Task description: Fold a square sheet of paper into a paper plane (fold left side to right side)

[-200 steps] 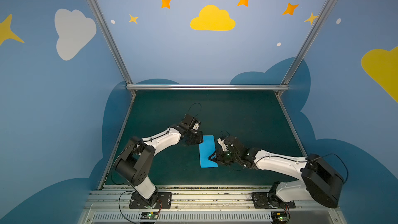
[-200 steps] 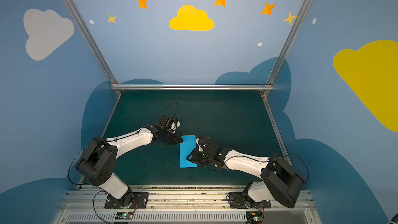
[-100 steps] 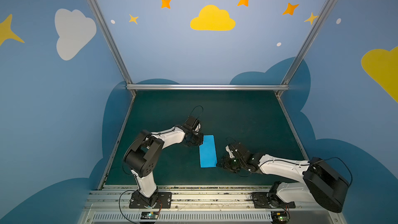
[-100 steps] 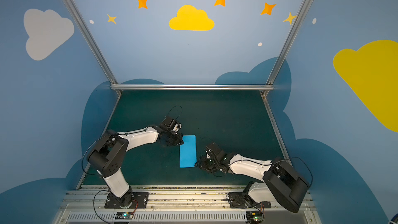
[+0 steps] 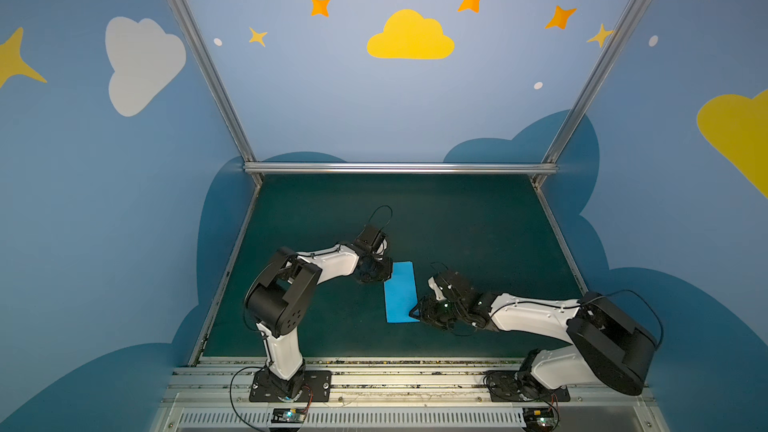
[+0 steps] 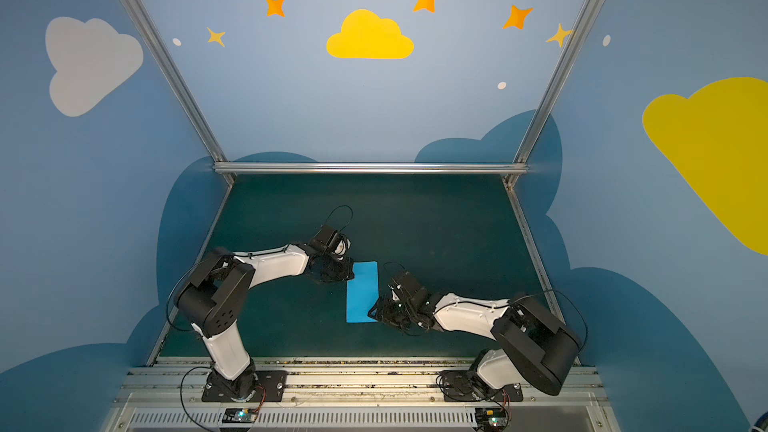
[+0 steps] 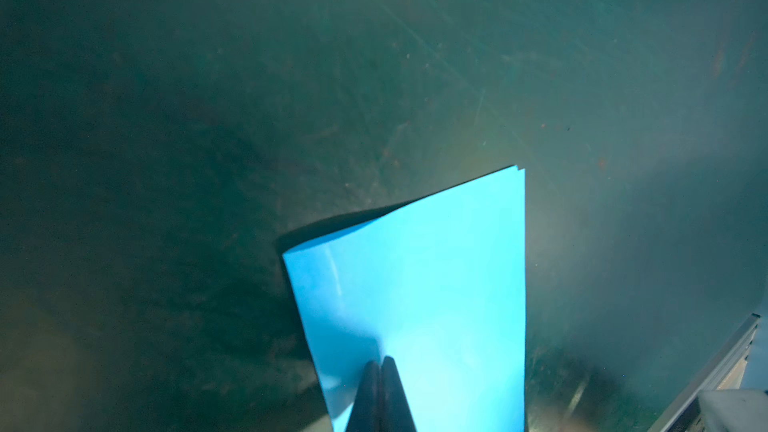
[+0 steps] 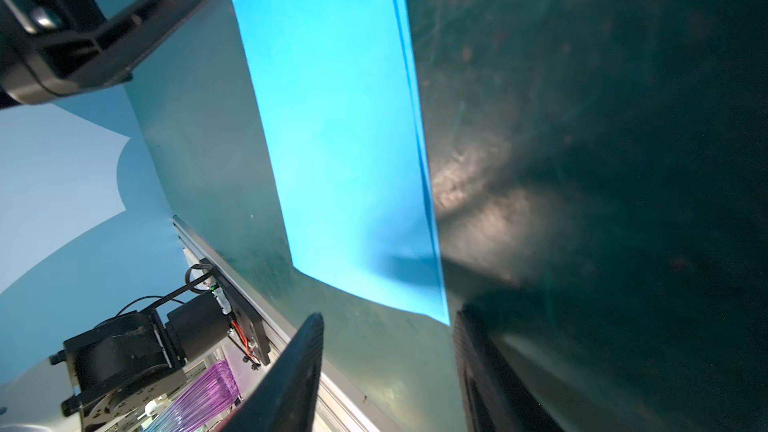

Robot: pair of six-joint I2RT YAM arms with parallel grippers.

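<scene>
One fold looked done: the square sheet of paper lay halved on the mat, left gripper closed, pressing it, right gripper open beside its near corner. Nose folds were left.

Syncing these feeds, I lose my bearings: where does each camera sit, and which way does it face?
Both top views: high above the near edge, looking down at the dark green mat; left arm and right arm flank the folded sky-blue square sheet of paper.
Left wrist: on its arm, looking along the shut left gripper onto the paper.
Right wrist: on its arm, looking past the open right gripper at the paper's corner.
Shared: all show the paper.
</scene>
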